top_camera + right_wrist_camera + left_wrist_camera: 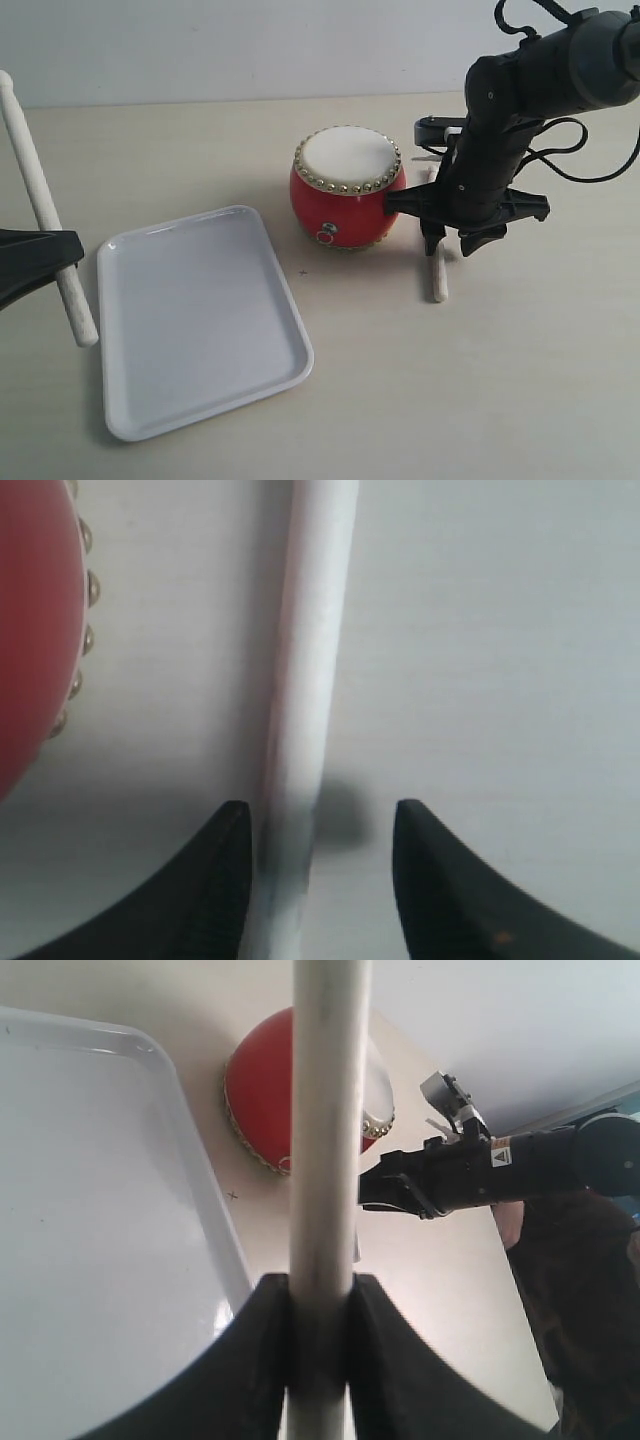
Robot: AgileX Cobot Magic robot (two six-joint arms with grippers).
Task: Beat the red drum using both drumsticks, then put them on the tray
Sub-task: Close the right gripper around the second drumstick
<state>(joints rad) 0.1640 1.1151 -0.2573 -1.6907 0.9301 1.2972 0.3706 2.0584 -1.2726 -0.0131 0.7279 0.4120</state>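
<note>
One drumstick [437, 282] lies flat on the table [500, 390], just beside the red drum [348, 188], on the drum's side away from the tray [200, 330]. My right pincer [320, 808] hangs over it with jaws partly open. The stick sits between them, closer to one jaw and not clamped. The other drumstick [38, 195] is well apart from the drum, beyond the tray, held tilted in my left pincer [320, 1282], whose jaws grip its shaft.
</note>
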